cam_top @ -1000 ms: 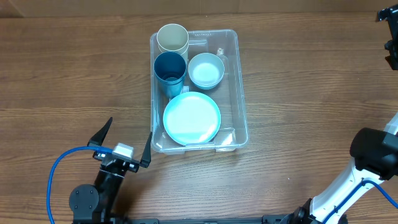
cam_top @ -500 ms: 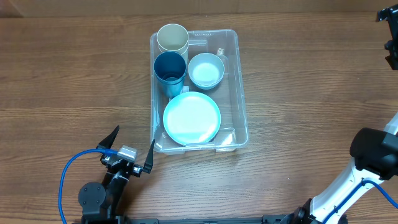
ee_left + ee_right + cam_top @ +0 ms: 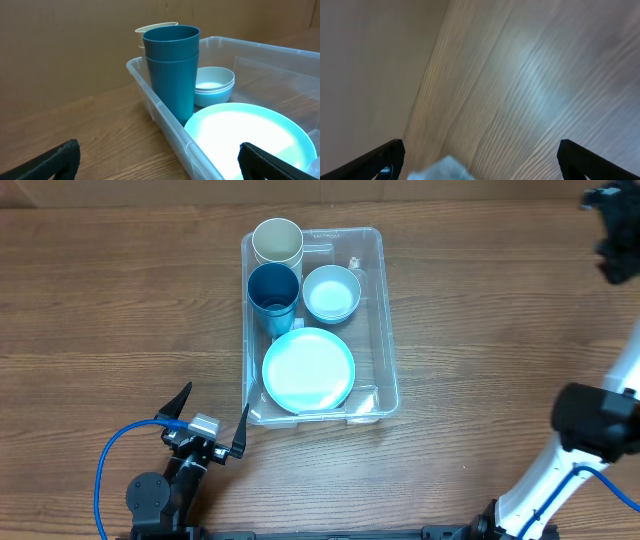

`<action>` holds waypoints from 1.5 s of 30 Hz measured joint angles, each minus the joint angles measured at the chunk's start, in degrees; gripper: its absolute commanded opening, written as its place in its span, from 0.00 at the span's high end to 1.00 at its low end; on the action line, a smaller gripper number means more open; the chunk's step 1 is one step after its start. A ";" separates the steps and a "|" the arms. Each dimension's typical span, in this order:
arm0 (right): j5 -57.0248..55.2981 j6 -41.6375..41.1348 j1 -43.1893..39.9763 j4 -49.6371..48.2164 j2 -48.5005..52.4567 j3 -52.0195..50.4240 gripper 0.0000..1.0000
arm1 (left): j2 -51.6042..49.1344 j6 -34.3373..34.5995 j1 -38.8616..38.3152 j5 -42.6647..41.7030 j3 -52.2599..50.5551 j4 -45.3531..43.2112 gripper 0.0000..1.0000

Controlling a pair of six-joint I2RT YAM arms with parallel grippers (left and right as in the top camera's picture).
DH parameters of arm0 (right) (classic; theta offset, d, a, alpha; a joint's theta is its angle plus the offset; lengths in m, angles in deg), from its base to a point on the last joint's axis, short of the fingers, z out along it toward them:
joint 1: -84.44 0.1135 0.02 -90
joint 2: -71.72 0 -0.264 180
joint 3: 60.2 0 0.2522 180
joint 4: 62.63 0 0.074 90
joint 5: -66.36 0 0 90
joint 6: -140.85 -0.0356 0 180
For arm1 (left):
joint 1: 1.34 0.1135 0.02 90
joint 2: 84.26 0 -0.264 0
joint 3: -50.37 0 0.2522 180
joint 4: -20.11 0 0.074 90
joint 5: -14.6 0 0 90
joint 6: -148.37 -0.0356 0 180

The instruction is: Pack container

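The container [image 3: 385,310] is a clear plastic bin in the table's middle. It holds a cream cup [image 3: 277,241], a stack of two dark teal cups [image 3: 273,289], stacked pale blue bowls [image 3: 331,292] and a light turquoise plate [image 3: 308,369]. The left wrist view shows the bin's near wall [image 3: 165,122], the teal cups [image 3: 171,65], the bowls [image 3: 215,82] and the plate [image 3: 245,132]. My left gripper [image 3: 212,420] is open and empty just left of the bin's near-left corner. My right gripper [image 3: 607,230] is open and empty, high at the far right.
The blurred right wrist view shows wood tabletop [image 3: 530,80] and a pale blurred shape [image 3: 445,167] at the bottom edge. A blue cable [image 3: 100,465] loops by the left gripper's wrist. A white link of the right arm shows at the right edge.
My left gripper moved straight down, then stayed still. My right gripper shifted a little left at the far right. The bin's contents have not moved.
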State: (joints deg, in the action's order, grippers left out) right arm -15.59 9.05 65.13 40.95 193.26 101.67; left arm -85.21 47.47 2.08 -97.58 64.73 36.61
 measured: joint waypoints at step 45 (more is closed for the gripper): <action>-5.99 34.34 22.84 -83.56 -109.50 -132.41 0.00 | 0.11 0.02 0.00 -0.20 -0.13 -0.20 0.00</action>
State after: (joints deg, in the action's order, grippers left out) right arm -21.58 43.38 87.97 -42.61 83.76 -30.73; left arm -85.10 47.49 2.08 -97.77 64.60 36.41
